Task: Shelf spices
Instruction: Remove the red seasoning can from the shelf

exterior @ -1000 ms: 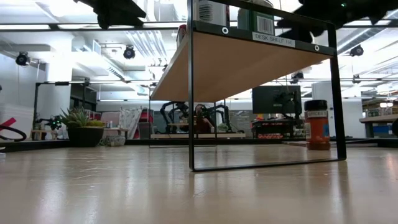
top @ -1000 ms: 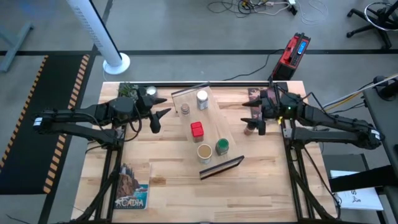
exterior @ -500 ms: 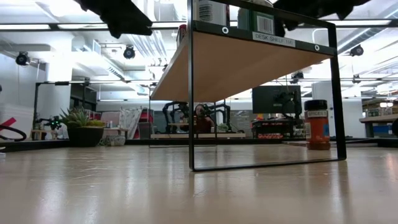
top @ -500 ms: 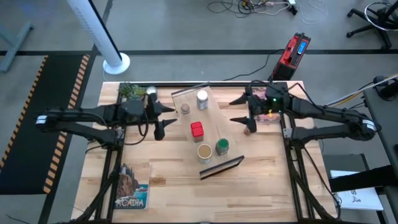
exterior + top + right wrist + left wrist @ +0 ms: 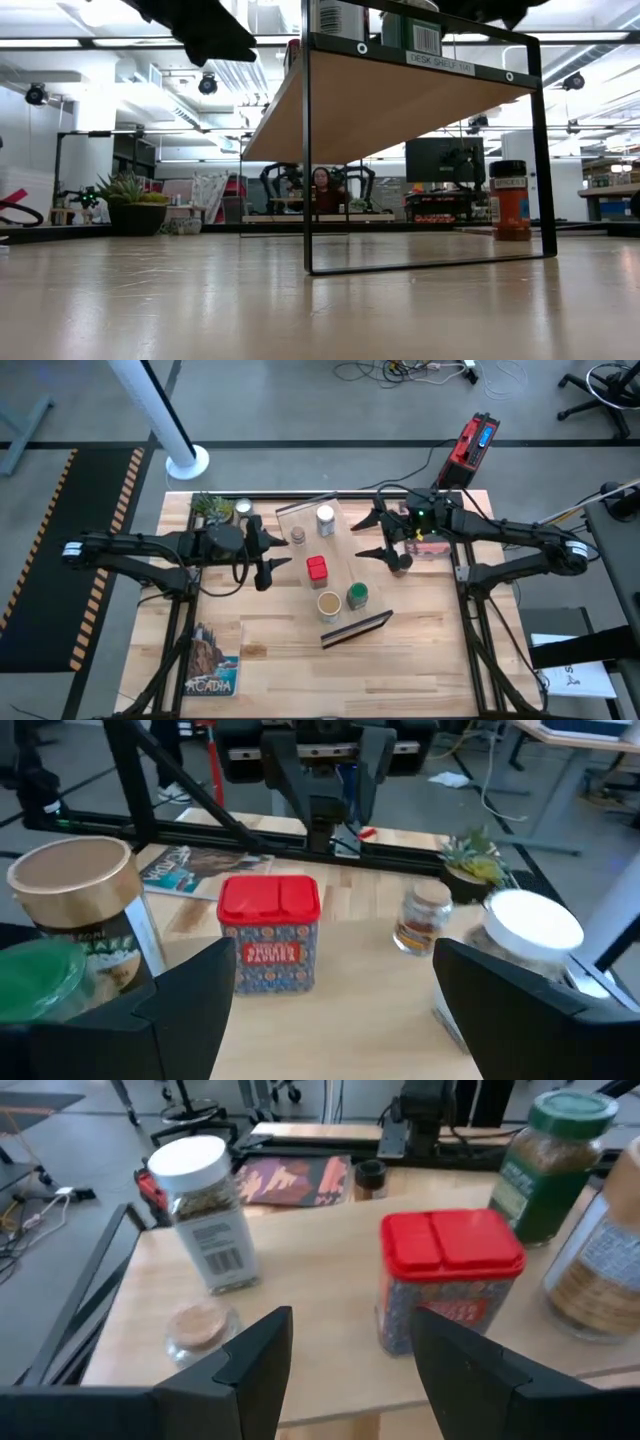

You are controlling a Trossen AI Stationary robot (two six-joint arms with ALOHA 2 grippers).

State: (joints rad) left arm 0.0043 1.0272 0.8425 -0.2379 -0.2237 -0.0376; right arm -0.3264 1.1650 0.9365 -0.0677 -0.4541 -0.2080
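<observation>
You moved both tools in over the shelf (image 5: 330,575): left tool (image 5: 272,559) wide beside the red tin (image 5: 317,568), right tool (image 5: 373,537) wide, leaving the black-lidded jar (image 5: 400,563) unshelved.

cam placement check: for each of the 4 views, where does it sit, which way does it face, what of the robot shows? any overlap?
High: overhead, straight down; both arms, left gripper, right gripper, shelf.
Low: tabletop height, looking level under the shelf into the room; dark arm parts at top.
Left wrist: on the left arm, facing the red tin; own fingers at bottom.
Right wrist: on the right arm, facing the opposite way; own fingers.
Shared: both wrist views show the red tin and the white-capped jar.
</observation>
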